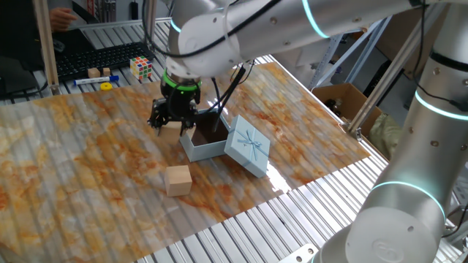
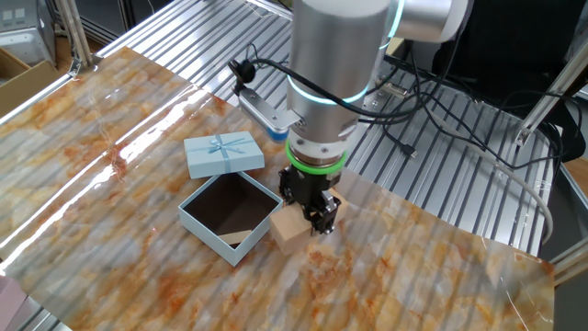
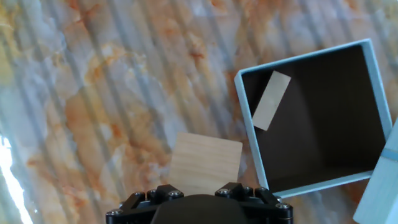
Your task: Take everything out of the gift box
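Gift box (image 2: pixel 230 217), pale blue and open, is seen at the centre of the other fixed view on the marbled worktop (image 2: pixel 110 119), with its lid (image 2: pixel 223 153) lying against its upper edge. One thin tan piece (image 3: pixel 272 99) is left leaning on the inner wall. A wooden block (image 2: pixel 290 230) is under the open pincer (image 2: pixel 317 219) just beside the box's right corner, resting on the worktop. If the pincer comes down too near, the box could be knocked or the block tipped against its wall. Another block (image 1: pixel 178 180) lies well apart.
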### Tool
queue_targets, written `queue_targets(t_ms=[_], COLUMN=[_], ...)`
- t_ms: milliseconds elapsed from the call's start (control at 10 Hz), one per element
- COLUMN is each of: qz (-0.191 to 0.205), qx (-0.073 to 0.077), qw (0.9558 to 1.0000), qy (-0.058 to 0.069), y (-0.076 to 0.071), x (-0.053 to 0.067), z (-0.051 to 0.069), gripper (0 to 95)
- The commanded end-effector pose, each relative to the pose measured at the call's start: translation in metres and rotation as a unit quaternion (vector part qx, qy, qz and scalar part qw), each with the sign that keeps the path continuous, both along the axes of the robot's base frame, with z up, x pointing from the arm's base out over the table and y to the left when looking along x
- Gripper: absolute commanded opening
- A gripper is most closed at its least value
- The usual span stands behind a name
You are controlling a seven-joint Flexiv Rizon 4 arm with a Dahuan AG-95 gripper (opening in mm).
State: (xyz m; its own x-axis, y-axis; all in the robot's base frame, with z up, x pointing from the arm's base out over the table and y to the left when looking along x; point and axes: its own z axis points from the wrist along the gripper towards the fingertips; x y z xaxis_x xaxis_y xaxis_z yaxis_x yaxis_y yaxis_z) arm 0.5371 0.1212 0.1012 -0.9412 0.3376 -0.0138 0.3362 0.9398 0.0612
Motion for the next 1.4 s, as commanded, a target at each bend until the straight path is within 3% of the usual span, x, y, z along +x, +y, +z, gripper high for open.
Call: queue_targets(t_ms=[100, 600, 700, 800, 1100, 1400], qz=[-0.001, -0.002, -0.006, -0.015, -0.016, -0.015], qx=[0.001, -0.001, 0.004, 0.005, 0.001, -0.008], qw=[1.0, 1.0, 1.0, 0.9999, 0.9995, 0.9988], qy=[-0.009, -0.007, 0.001, 0.0, 0.028, 0.045], y=[0.001, 0.0, 0.003, 0.006, 0.006, 0.006], x=[0.0, 0.0, -0.002, -0.005, -0.005, -0.005], z=[-0.007, -0.009, -0.004, 0.003, 0.003, 0.003], gripper=[0.0, 0.0, 0.0, 0.0, 0.0, 0.0])
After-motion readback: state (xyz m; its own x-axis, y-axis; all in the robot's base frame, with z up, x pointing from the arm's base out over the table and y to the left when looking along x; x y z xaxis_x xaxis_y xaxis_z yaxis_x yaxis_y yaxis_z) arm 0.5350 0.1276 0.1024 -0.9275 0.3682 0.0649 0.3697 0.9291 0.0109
